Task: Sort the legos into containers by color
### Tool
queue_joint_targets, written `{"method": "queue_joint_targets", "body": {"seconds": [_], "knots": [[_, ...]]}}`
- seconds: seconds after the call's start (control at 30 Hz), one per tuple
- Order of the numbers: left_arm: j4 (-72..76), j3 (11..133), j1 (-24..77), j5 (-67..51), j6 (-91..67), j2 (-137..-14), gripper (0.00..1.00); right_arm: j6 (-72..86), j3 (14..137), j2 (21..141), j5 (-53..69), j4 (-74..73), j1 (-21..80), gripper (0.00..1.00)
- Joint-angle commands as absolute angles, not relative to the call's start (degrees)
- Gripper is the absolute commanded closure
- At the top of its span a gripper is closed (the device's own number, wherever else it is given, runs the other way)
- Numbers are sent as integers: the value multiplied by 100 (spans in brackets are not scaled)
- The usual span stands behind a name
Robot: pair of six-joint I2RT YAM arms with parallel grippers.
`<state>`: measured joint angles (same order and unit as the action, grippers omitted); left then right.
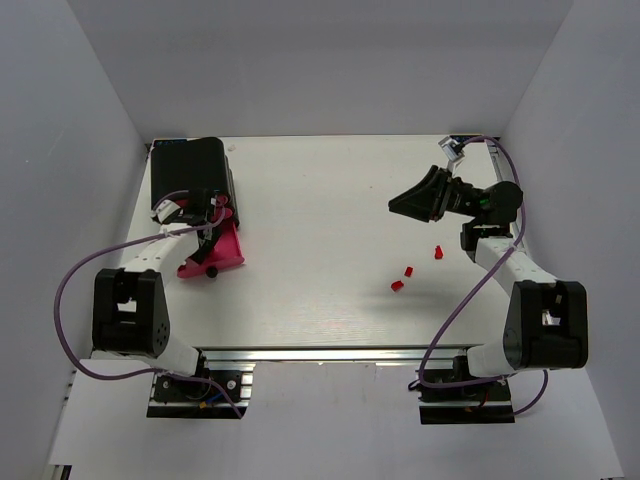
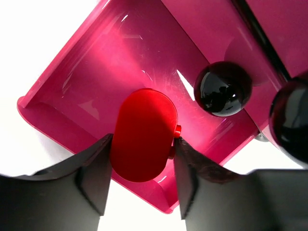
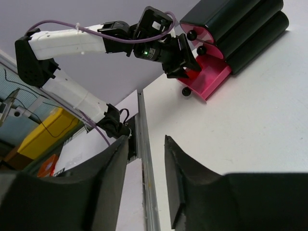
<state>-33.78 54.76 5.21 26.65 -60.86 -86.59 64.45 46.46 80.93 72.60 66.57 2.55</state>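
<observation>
My left gripper (image 2: 142,144) is opening and letting go of a red lego (image 2: 143,139) over the open magenta drawer (image 2: 96,91), which is pulled out of the black housing (image 1: 188,172). In the top view the left gripper (image 1: 212,208) is above that drawer (image 1: 215,252). Three red legos (image 1: 438,252) (image 1: 408,271) (image 1: 397,286) lie on the table at the right. My right gripper (image 1: 408,203) is open and empty, raised above the table beyond them. In the right wrist view the open right gripper (image 3: 147,144) looks across at the housing (image 3: 240,24) and the left arm.
Black drawer knobs (image 2: 222,88) sit beside the lego being let go. The table's near edge has an aluminium rail (image 1: 330,352). White walls enclose the table on three sides. A purple cable (image 1: 70,290) loops by the left arm.
</observation>
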Motion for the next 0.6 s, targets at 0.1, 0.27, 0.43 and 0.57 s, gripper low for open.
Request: {"method": "queue_joint_targets", "body": {"seconds": [0.1, 0.27, 0.43, 0.57], "knots": [[-3165, 5476, 413, 2470, -5951, -8140, 25, 6671, 4632, 8156, 7409, 7286, 167, 54], [-3216, 5423, 361, 2417, -5713, -7866, 16, 6522, 4641, 8183, 7400, 7146, 176, 54], [-3375, 5607, 360, 2268, -5169, -7411, 37, 5489, 4939, 8043, 7523, 5955, 202, 56], [-2910, 5459, 360, 624, -3660, -6541, 86, -246, 6414, 7665, 4901, -1086, 465, 63]]}}
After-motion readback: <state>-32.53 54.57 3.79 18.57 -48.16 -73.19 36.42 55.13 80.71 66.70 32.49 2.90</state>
